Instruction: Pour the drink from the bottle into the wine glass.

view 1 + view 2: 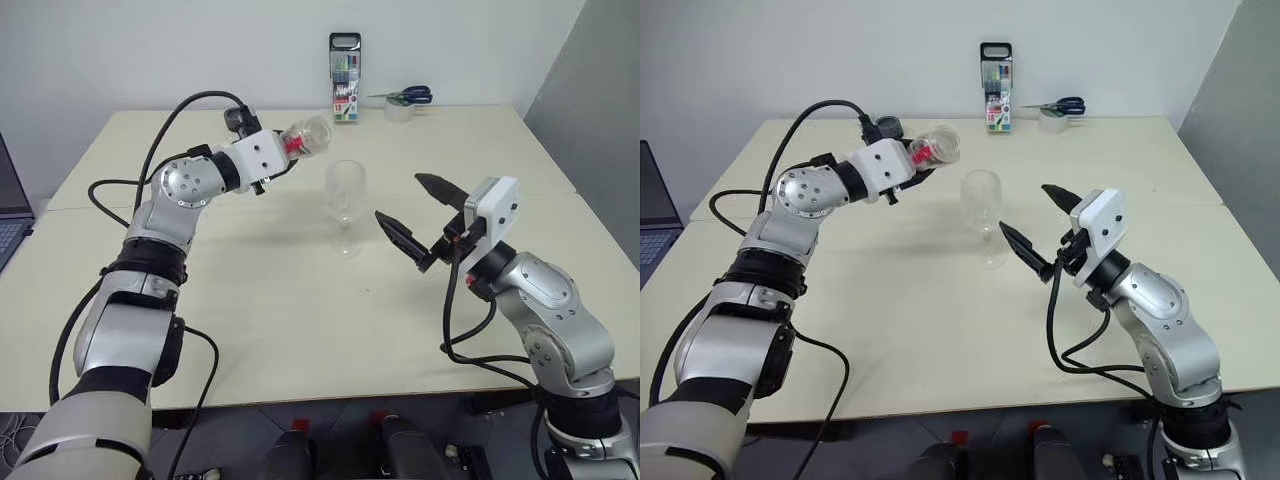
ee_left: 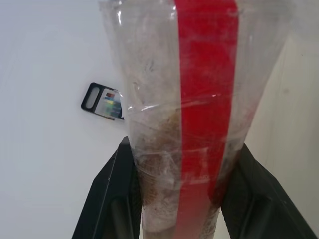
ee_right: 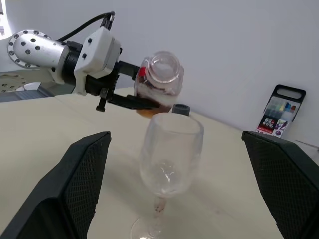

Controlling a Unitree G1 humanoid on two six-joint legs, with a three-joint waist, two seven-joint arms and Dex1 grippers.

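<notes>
At the table's left, the left gripper (image 1: 285, 152) is clenched on the bottle (image 1: 306, 137), which is tipped on its side above and just left of the glass (image 1: 345, 196); a thin, light, squeezable wall is judged, so it is best gripped mid-body; the glass stands upright on the table (image 1: 300, 320), seems fragile and tippy; the right gripper (image 1: 412, 211) is spread wide, empty, just right of the stem.

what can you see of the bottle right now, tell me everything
The bottle is small, clear, thin plastic with a red strip down its side. It is lifted off the table, tipped roughly level, its open mouth toward the glass and just above and beside the rim, not touching it. A little brownish drink lies low inside. The left tool is shut on its body, one finger on each side. No cap shows on it.
</notes>
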